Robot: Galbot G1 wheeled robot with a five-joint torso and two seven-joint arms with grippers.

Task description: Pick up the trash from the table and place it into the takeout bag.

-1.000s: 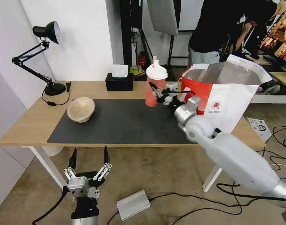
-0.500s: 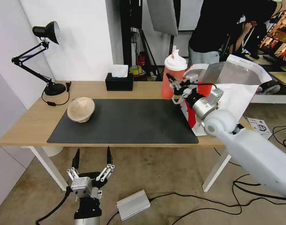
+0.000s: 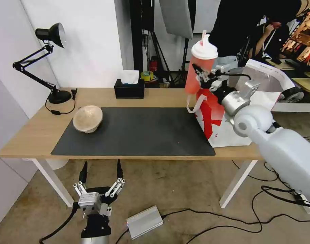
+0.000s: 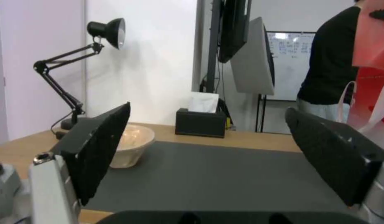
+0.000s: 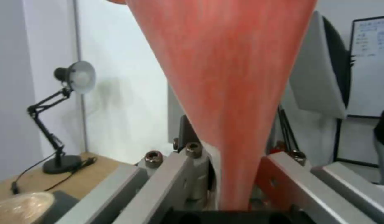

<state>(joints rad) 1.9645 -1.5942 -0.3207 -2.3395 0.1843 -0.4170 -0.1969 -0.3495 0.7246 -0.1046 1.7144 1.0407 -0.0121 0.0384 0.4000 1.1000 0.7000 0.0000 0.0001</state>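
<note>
The table (image 3: 104, 98) is a long light-wood top on white legs. A dark grey mat (image 3: 134, 132) covers most of its middle. The tan bowl (image 3: 87, 118) sits open side up on the mat's left end. A black lamp (image 3: 59, 96) stands at the far left corner, a black tissue box (image 3: 129, 89) along the far edge. The bag (image 3: 226, 125) stands at the right end, just beside the mat.

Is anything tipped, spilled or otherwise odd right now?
The tan paper bowl sits upright on the dark grey mat. The tall red cup in the right claw leans slightly over the white takeout bag.
</note>
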